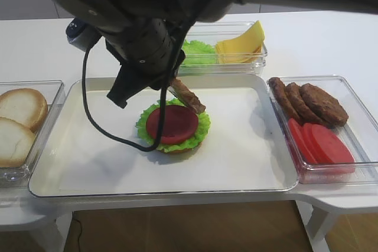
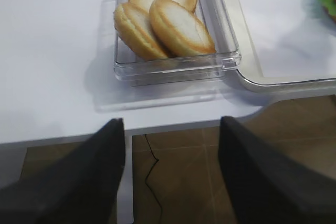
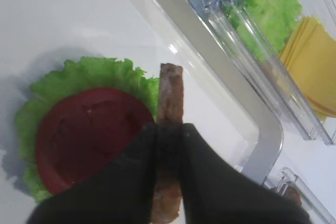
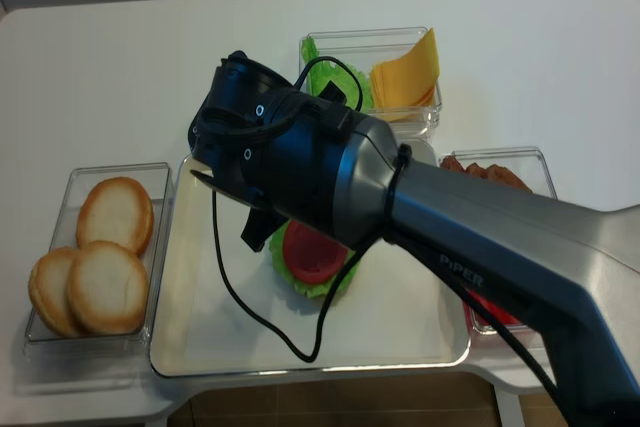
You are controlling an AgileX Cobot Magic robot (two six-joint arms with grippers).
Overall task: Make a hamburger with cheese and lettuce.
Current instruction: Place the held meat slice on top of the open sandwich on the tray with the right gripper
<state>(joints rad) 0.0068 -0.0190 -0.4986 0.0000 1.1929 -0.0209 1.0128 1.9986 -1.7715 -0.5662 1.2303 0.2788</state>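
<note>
The hamburger (image 1: 174, 127) sits mid-tray: a bun base, a ruffled lettuce leaf (image 3: 89, 72) and a red tomato disc (image 3: 89, 135) on top. My right gripper (image 3: 169, 127) is shut on a brown patty (image 3: 171, 93), held on edge just above the stack's far right rim. The patty (image 1: 188, 95) tilts down toward the tomato. Spare lettuce (image 1: 198, 51) and the yellow cheese slices (image 1: 239, 45) lie in a clear container behind the tray. My left gripper (image 2: 170, 129) hangs open and empty off the table's front edge, near the bun container.
The white tray (image 1: 248, 163) fills the middle of the table. A clear box of pale bun halves (image 2: 168, 14) stands at its left. On the right, a clear box holds brown patties (image 1: 310, 101) and tomato slices (image 1: 322, 143). The right arm's black cable (image 1: 100, 125) loops over the tray.
</note>
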